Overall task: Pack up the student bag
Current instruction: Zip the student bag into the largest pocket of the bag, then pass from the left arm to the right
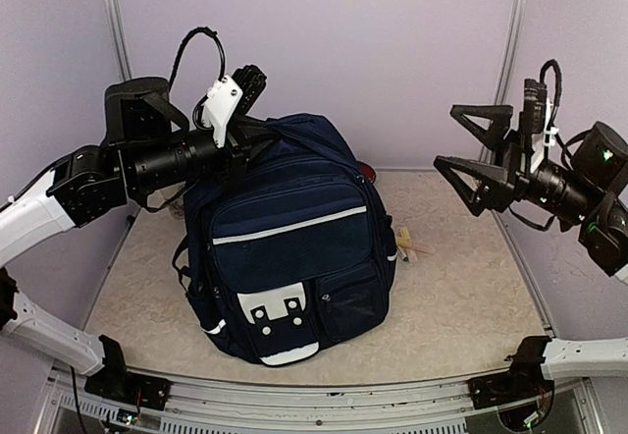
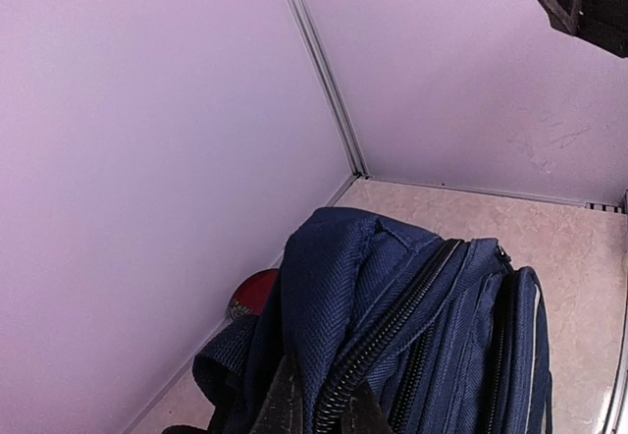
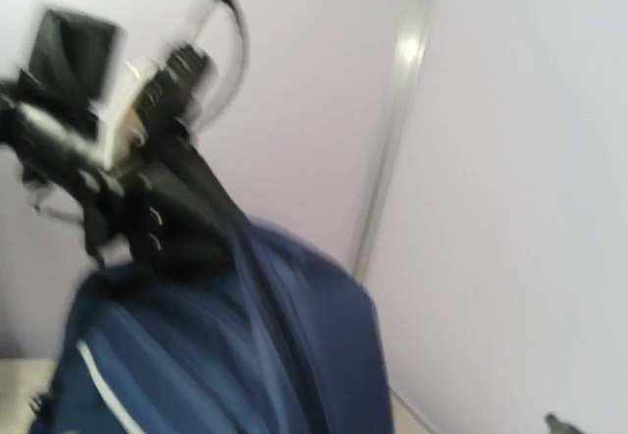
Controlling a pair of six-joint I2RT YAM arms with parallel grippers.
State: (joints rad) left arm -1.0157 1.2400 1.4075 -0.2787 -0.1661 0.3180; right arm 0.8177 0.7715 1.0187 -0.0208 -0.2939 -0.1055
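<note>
Nearest to us, the student bag (image 1: 294, 247) is standing upright in the middle of the bench (image 1: 471, 297), slightly left of centre. Its front pockets and white patch (image 1: 273, 311) are facing the near edge. We judge that it is standing this way so that its top is facing up for loading.

On the bench just right of the bag, a few pale stick-like things (image 1: 410, 245) are lying. They are too small for us to name, though they may be waiting to be packed.

Out to the right, our right claw (image 1: 446, 137) is hanging in the air with its jaws spread wide and nothing between them. It is well apart from the bag, and nothing is lying between the two.

At the bag's top left, our left claw (image 1: 238, 151) is pinching shut on the fabric beside the zipper (image 2: 392, 336). This is probably steadying the soft bag and holding its mouth up. The zipper tracks are looking closed from here, so the opening itself may be what is standing in our way.

Further back, a red round thing (image 2: 253, 295) is peeking out behind the bag, mostly hidden against the back wall.
</note>
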